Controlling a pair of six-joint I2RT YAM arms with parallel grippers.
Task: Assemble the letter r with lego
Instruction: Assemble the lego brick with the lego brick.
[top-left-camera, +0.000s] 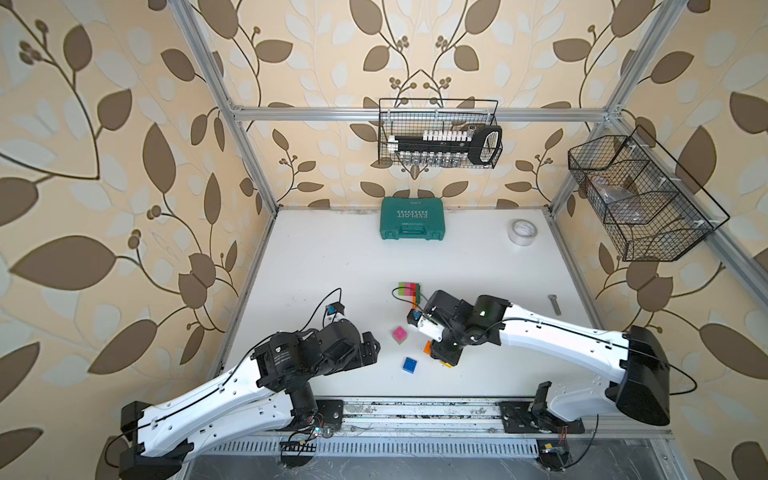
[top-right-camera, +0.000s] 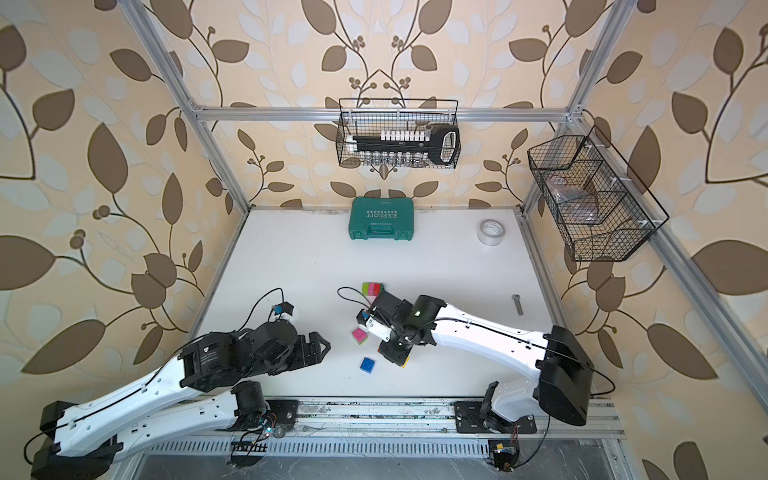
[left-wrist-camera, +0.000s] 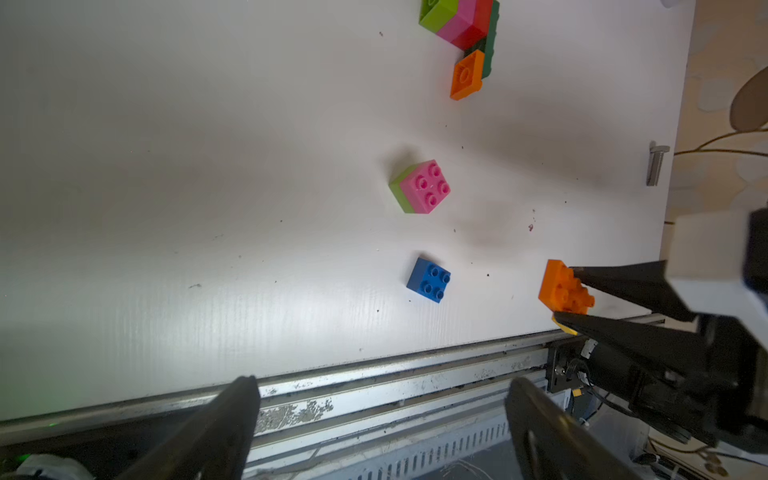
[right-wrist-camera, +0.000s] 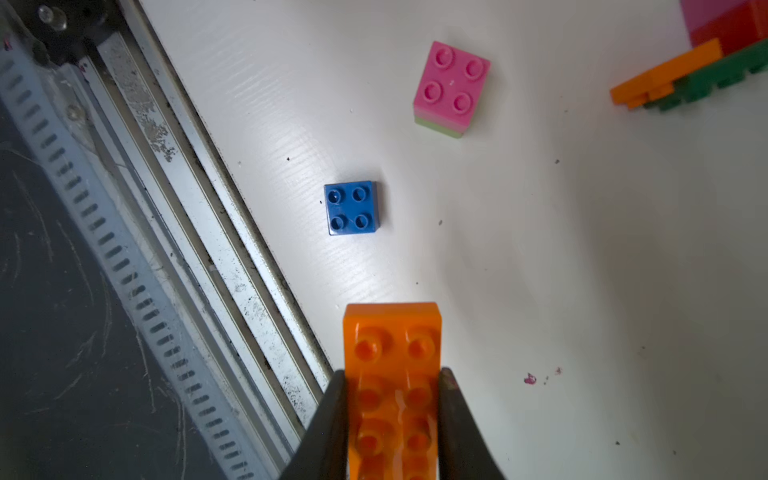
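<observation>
My right gripper (right-wrist-camera: 392, 376) is shut on a long orange lego brick (right-wrist-camera: 392, 332), studs facing the wrist camera, low over the table's front edge; the left wrist view shows a yellow piece (left-wrist-camera: 564, 328) under it. A blue square brick (top-left-camera: 409, 364) lies just left of it. Farther back stands a pink brick stacked on a lime one (top-left-camera: 400, 335). Behind that lies a joined lime, pink, red and dark green group (top-left-camera: 409, 289) with a small orange brick (left-wrist-camera: 467, 75) on it. My left gripper (left-wrist-camera: 384, 399) is open and empty, over the front part of the table, left of the bricks.
A teal tool case (top-left-camera: 411, 218) sits at the back wall and a tape roll (top-left-camera: 522, 232) at the back right. A steel bolt (top-left-camera: 555, 304) lies near the right edge. Wire baskets (top-left-camera: 440, 133) (top-left-camera: 640, 199) hang on the frame. A metal rail (top-left-camera: 415, 411) borders the front.
</observation>
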